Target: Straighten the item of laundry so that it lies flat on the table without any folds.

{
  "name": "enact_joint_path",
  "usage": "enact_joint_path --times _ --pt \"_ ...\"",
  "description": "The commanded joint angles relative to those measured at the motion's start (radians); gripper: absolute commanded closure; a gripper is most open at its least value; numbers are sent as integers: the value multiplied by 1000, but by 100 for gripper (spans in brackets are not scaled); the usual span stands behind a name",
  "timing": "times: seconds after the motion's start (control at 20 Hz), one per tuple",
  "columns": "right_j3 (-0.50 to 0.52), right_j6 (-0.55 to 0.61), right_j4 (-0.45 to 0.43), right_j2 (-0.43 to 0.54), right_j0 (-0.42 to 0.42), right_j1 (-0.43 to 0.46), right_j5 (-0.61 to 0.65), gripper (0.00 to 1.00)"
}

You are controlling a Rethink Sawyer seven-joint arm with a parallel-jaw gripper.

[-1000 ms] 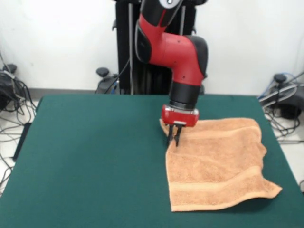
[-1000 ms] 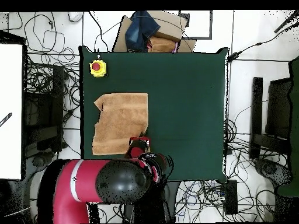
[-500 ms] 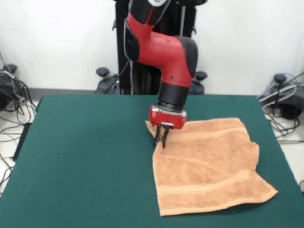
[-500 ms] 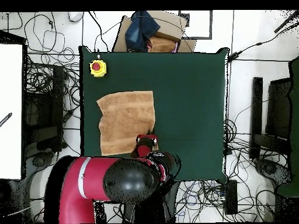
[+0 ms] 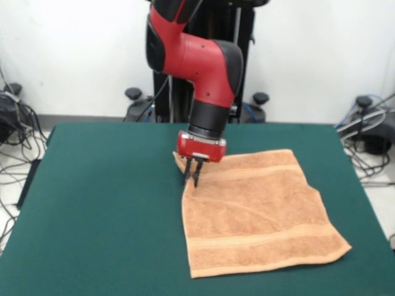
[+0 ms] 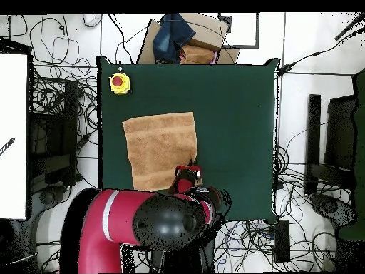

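Gripper (image 5: 192,179) down at the towel's (image 5: 256,213) far left corner in the front view, fingers pinched together, seemingly on a raised tip of cloth, though hard to confirm. Towel spread nearly flat on the green table (image 5: 99,203), toward its right half. Yellow box with red button (image 6: 119,83) near one table corner.

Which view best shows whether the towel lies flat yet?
The overhead view: the towel shows most of its outline against the table, close to a plain rectangle. The front view shows the terry surface and a faint diagonal crease, and the hand pinching the far left corner, but it foreshortens the outline.
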Motion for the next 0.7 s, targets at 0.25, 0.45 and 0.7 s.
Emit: enact_joint_path --times 0.25,0.45,0.7 --pt "-56 76 -39 -3 -43 27 62 100" --pt "-75 80 -29 3 -47 51 55 100" --pt "-162 113 -6 73 -94 174 10 100"
